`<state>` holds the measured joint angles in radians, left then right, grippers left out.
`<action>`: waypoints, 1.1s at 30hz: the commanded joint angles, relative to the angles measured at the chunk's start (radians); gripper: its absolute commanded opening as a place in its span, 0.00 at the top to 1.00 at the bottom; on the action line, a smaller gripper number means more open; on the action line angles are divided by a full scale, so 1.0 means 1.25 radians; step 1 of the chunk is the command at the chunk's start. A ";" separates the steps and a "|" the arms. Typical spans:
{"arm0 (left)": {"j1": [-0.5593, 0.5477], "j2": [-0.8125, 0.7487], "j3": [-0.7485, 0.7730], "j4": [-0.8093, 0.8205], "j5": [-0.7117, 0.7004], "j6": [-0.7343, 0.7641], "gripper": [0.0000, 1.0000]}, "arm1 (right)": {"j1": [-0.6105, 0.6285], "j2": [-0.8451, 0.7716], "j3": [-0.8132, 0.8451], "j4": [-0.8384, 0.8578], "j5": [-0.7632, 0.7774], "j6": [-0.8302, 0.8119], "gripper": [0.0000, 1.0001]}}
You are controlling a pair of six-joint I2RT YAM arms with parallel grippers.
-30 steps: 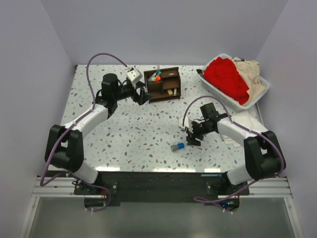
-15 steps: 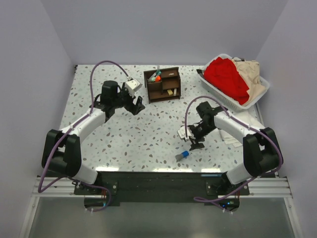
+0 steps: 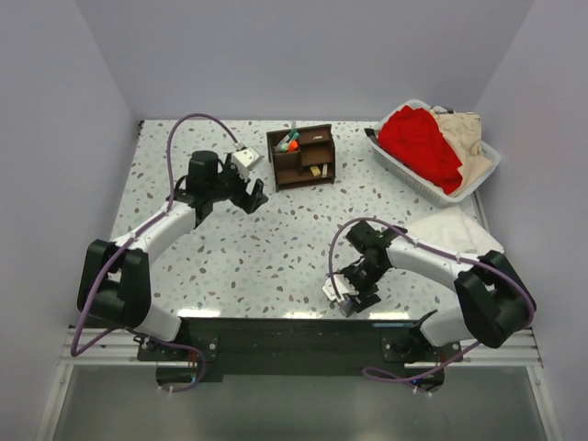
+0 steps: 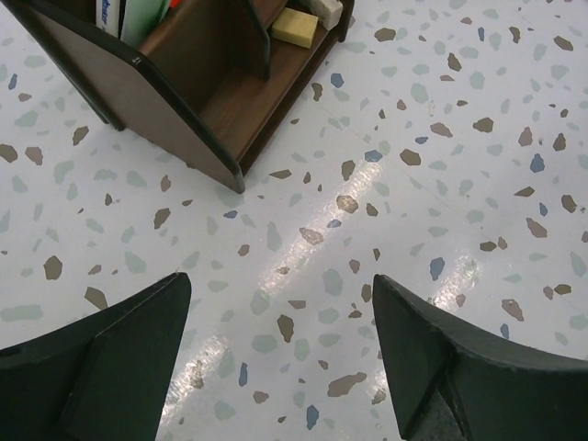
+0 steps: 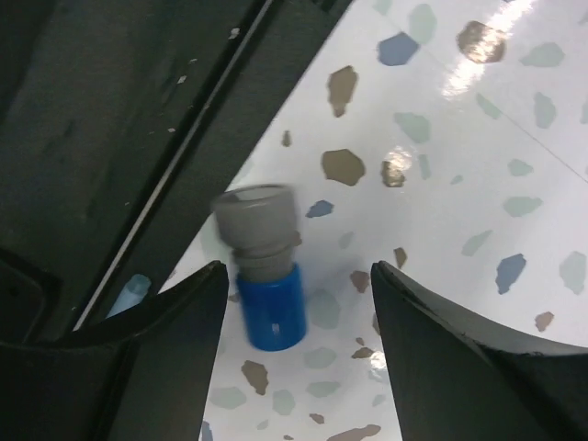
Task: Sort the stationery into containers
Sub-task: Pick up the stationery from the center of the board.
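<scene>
The dark brown wooden organiser point(image 3: 301, 156) stands at the back centre with pens point(image 3: 289, 141) in its left cubby and a tan eraser point(image 4: 294, 26) in a lower one; its corner shows in the left wrist view point(image 4: 184, 83). My left gripper point(image 3: 255, 195) point(image 4: 276, 285) is open and empty, just left and in front of the organiser. The stubby blue-grey cylinder point(image 5: 266, 276) lies on the table at its near edge. My right gripper point(image 3: 354, 296) point(image 5: 301, 276) is open around it, the cylinder close to the left finger point(image 5: 175, 349), not gripped.
A white basket point(image 3: 487, 165) of red and beige cloth sits at the back right. A white folded cloth point(image 3: 450, 234) lies behind the right arm. The black rail at the table's near edge point(image 5: 138, 138) is right beside the cylinder.
The cylinder has moved from mid-table toward the near edge, and my right gripper has followed it down there. My left gripper moved down near the organiser, then stayed still.
</scene>
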<state>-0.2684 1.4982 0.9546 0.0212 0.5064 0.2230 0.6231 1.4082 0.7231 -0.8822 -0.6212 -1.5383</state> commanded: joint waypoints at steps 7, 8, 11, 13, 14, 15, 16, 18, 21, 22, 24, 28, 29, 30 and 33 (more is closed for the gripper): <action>0.010 -0.019 -0.034 0.052 0.018 -0.024 0.15 | 0.039 -0.005 -0.042 0.193 0.170 0.108 0.47; 0.010 -0.020 -0.034 0.054 0.022 -0.026 0.15 | 0.039 -0.009 -0.048 0.192 0.178 0.102 0.49; 0.010 -0.019 -0.036 0.059 0.041 -0.035 0.15 | 0.038 -0.017 -0.046 0.194 0.199 0.093 0.56; 0.010 -0.018 -0.041 0.060 0.051 -0.042 0.15 | 0.038 -0.015 -0.039 0.221 0.212 0.117 0.57; 0.010 -0.019 -0.046 0.060 0.053 -0.045 0.15 | 0.038 -0.009 -0.024 0.231 0.228 0.129 0.59; 0.010 -0.016 -0.047 0.058 0.049 -0.046 0.15 | 0.038 0.016 -0.015 0.245 0.237 0.146 0.60; 0.009 -0.012 -0.045 0.035 0.045 -0.042 0.15 | 0.038 0.029 -0.004 0.250 0.248 0.154 0.60; 0.002 0.008 -0.016 -0.008 0.021 -0.023 0.15 | 0.038 0.067 0.033 0.253 0.263 0.182 0.65; 0.000 0.041 0.030 -0.115 0.006 -0.001 0.16 | 0.037 0.083 0.055 0.257 0.265 0.185 0.71; -0.001 0.043 0.038 -0.137 0.007 0.004 0.16 | 0.037 0.081 0.057 0.257 0.264 0.184 0.71; -0.001 0.038 0.045 -0.141 0.015 0.017 0.16 | 0.038 0.079 0.073 0.243 0.267 0.190 0.72; -0.012 0.032 0.060 -0.158 0.048 0.036 0.16 | 0.038 0.048 0.136 0.192 0.279 0.216 0.71; -0.016 0.030 0.056 -0.163 0.060 0.042 0.16 | 0.037 0.044 0.162 0.162 0.281 0.216 0.71; -0.021 0.026 0.051 -0.168 0.073 0.055 0.16 | 0.038 0.042 0.176 0.149 0.285 0.213 0.72; -0.056 0.013 0.029 -0.164 0.060 0.084 0.17 | 0.037 0.045 0.225 0.109 0.307 0.217 0.79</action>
<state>-0.2920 1.5517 0.9871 -0.1665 0.5480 0.2565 0.6685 1.4963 0.9043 -0.6647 -0.2840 -1.2850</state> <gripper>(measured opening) 0.836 0.364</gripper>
